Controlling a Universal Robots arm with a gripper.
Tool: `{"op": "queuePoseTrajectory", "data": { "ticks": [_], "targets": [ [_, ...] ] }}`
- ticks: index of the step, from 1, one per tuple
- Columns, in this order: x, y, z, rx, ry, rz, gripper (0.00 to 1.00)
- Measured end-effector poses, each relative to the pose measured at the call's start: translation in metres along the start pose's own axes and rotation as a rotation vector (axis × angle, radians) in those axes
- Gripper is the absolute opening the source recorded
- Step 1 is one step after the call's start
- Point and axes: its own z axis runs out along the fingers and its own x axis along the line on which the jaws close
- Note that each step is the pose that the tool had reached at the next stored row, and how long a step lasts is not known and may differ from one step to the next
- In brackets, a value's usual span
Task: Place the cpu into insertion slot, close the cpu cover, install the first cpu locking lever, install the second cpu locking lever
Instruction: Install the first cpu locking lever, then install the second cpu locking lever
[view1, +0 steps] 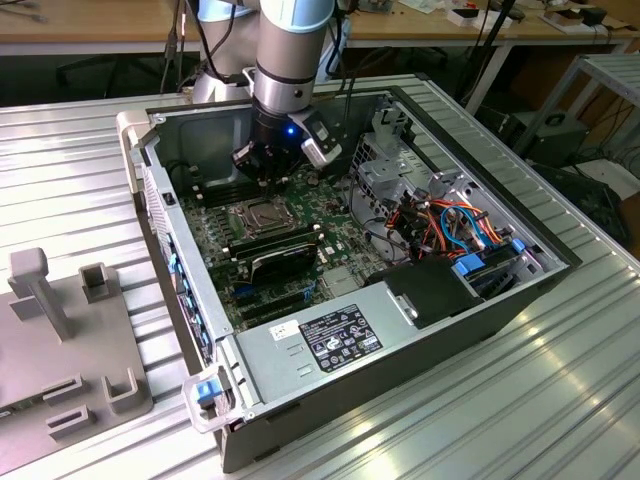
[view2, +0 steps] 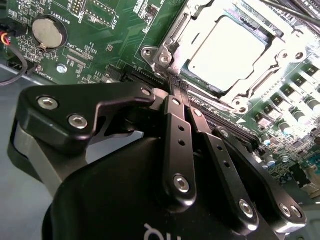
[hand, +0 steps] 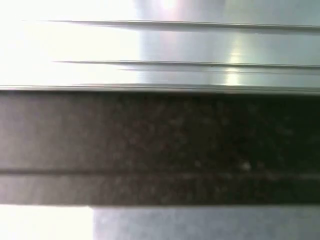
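- CPU (view1: 262, 216) in the exterior view sits as a pale grey square inside the insertion slot (view1: 243, 228) on the green motherboard (view1: 335, 255) of the open computer case (view1: 560, 265). The case lies on a ribbed metal table (view1: 500, 400).
- My arm (view1: 290, 60) reaches down into the case, and the gripper (view1: 266, 180) hangs just above the board, near the socket's far edge. The fingers stand closed.
- A grey fixture (view1: 60, 340) rests on the table at the exterior view's left, well apart from the case.
- In the second wrist view the cpu (view2: 227, 52) lies flat in the socket, and the cpu cover (view2: 250, 80) appears folded down around it, its window framing the bright metal top.
- The gripper (view2: 179, 84) is pinched together, fingertips meeting with nothing visible between them, its tip right beside a corner of the socket frame. A thin metal rod runs along that edge; I take it for a locking lever, though I cannot tell whether it is latched.
- A round coin battery (view2: 48, 32) sits well apart on the board.
- My judgement: the chip is light, rigid and fragile underneath, best held by its edges; the levers look springy and slippery, so I would push near the hooked end.
- The first wrist view shows a dark band against blurred ribbed metal.
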Motion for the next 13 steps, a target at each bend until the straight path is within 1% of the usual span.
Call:
{"op": "queuePoseTrajectory", "data": {
  "ticks": [3, 13],
  "targets": [
    [-0.0001, 0.0001, -0.0018, -0.0003, -0.0001, 0.000, 0.11],
    [0.0000, -0.0003, -0.0019, 0.0000, 0.0000, 0.000, 0.11]
  ]
}}
